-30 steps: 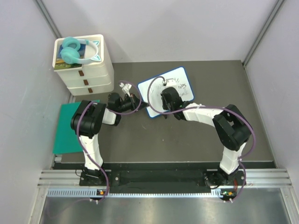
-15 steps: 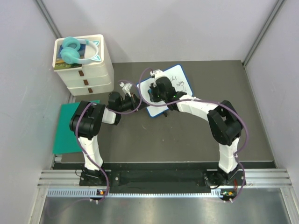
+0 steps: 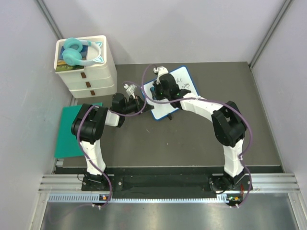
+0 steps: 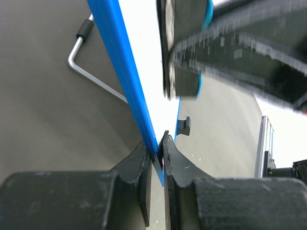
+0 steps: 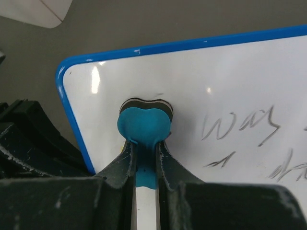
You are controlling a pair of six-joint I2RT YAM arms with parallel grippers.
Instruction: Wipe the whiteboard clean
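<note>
The whiteboard [image 3: 173, 93], white with a thin blue rim, lies tilted at the back middle of the table. Dark scribbles [image 5: 240, 127] remain on its right part. My left gripper [image 3: 142, 102] is shut on the board's left blue edge [image 4: 129, 81], pinching the rim between its fingers. My right gripper [image 3: 160, 86] is shut on a blue eraser [image 5: 143, 125] and presses its dark felt face onto the board near the left corner. The board's surface around the eraser [image 5: 105, 86] is clean. The eraser also shows in the left wrist view [image 4: 184, 48].
A white drawer unit [image 3: 91, 72] with teal headphones [image 3: 76, 51] on top stands at the back left. A green mat [image 3: 69, 129] lies at the left. A bent metal stand leg shows behind the board. Grey walls close the sides.
My right gripper with the eraser has moved left and toward the back across the board, from its middle to the back-left corner. The left gripper has kept its hold on the edge.
</note>
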